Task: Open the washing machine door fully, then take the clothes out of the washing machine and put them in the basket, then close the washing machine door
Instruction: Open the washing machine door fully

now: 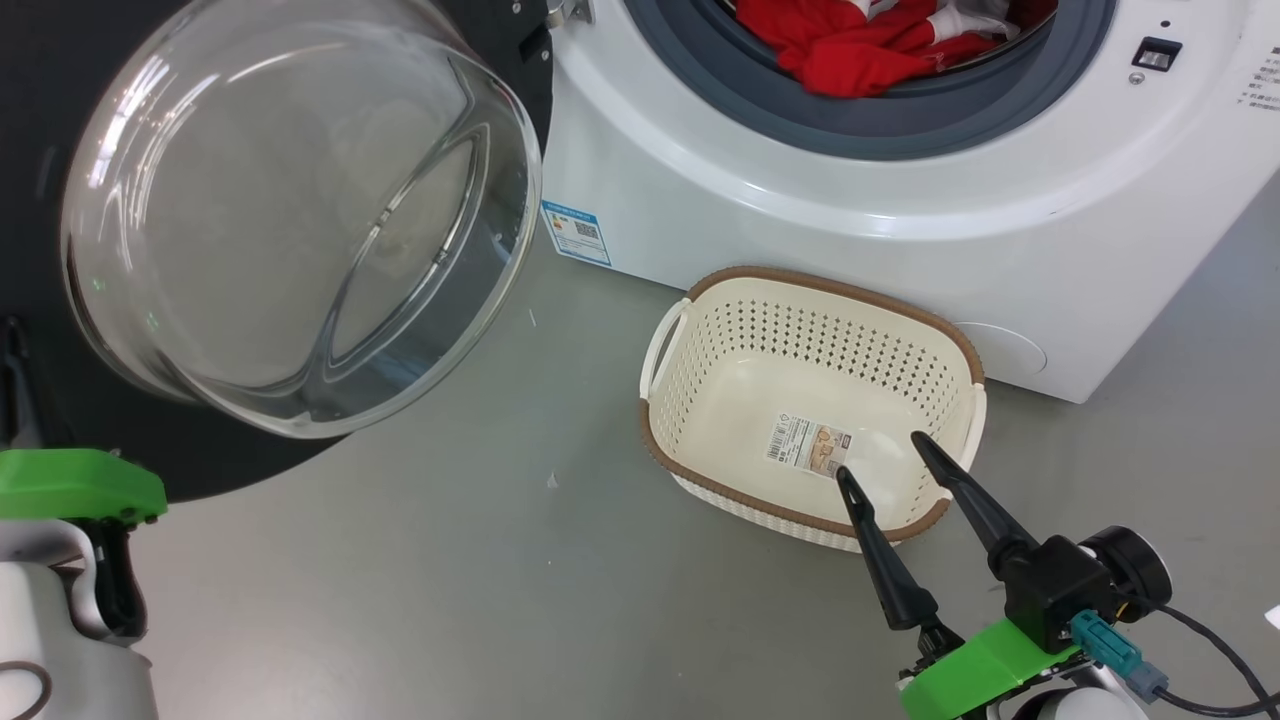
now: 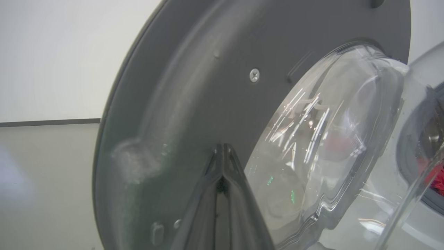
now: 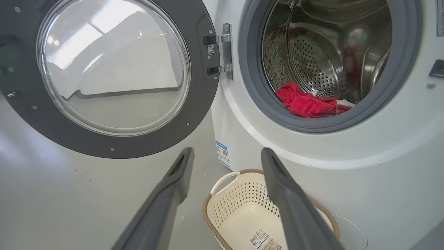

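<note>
The washing machine door [image 1: 300, 210] stands swung open to the left, its clear glass bowl bulging toward me; it also shows as door [image 3: 111, 69]. Red clothes [image 1: 860, 50] with white trim lie at the drum's mouth in the white washing machine [image 1: 800, 230], and show as clothes [image 3: 308, 102]. The cream basket [image 1: 830, 285] sits with nothing in it on the floor before the machine. My right gripper [image 1: 882, 457] hovers open over the basket's near rim, nothing between its fingers. My left gripper [image 2: 222, 147] is shut, tips close to the door's dark inner face [image 2: 208, 86] beside the glass.
Grey floor [image 1: 500, 560] spreads between the door and the basket. A blue label sticker [image 1: 577, 232] sits low on the machine's front. The door hinge [image 3: 222, 52] is at the opening's left side. A cable [image 1: 1220, 650] trails from my right wrist.
</note>
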